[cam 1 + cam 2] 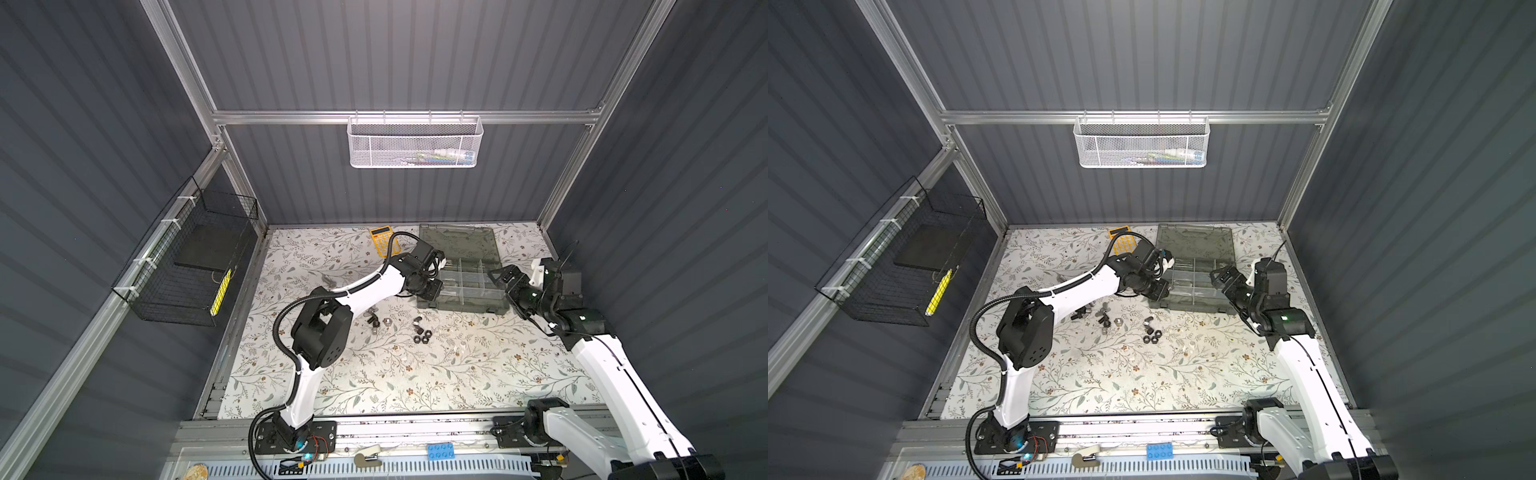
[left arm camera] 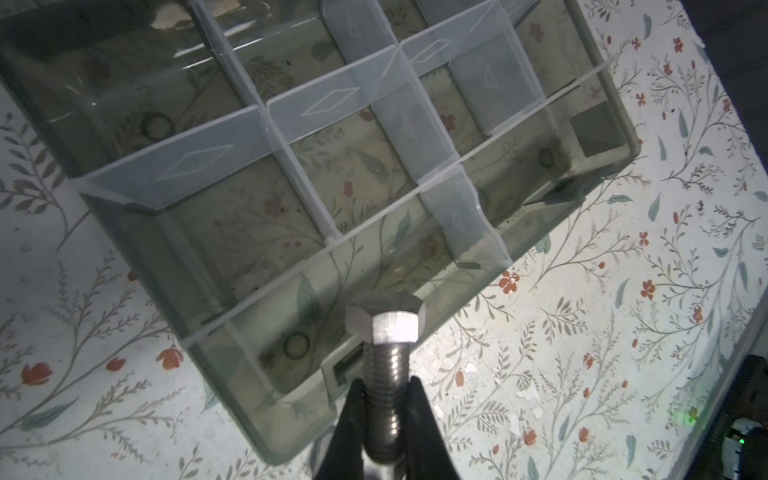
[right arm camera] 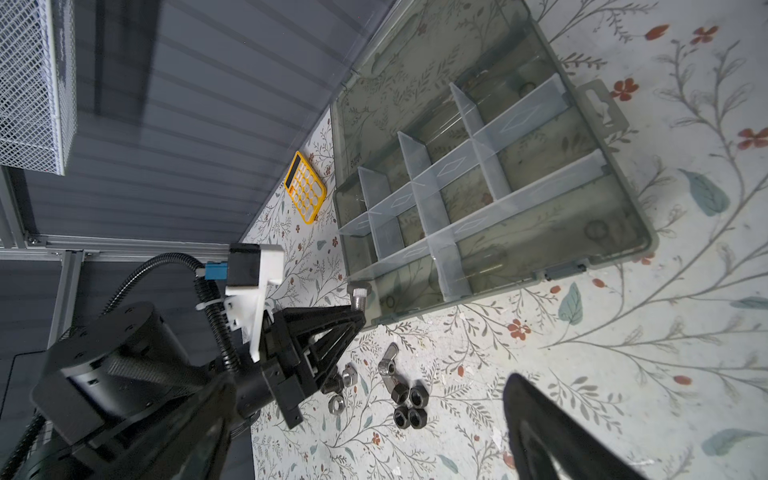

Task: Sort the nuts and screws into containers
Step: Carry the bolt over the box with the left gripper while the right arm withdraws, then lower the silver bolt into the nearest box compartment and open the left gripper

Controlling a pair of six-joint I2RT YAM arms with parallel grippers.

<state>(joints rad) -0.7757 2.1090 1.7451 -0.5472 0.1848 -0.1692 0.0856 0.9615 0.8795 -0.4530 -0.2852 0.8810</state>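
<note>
lengthwise, screw juts from left gripper, head outward

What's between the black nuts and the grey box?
A silver wing nut lies between the black nuts and the grey box, seen in the right wrist view.

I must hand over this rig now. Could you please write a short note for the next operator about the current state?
Left gripper: shut on a silver screw, gripped by its thread, at the front left corner of the organizer box.
Right gripper: open, empty, beside the box.
Loose on the table: four black nuts, a silver nut, a wing nut, more screws.
Done: nothing sorted; compartments look empty.
Left: release this screw, then sort the loose pieces.
</note>
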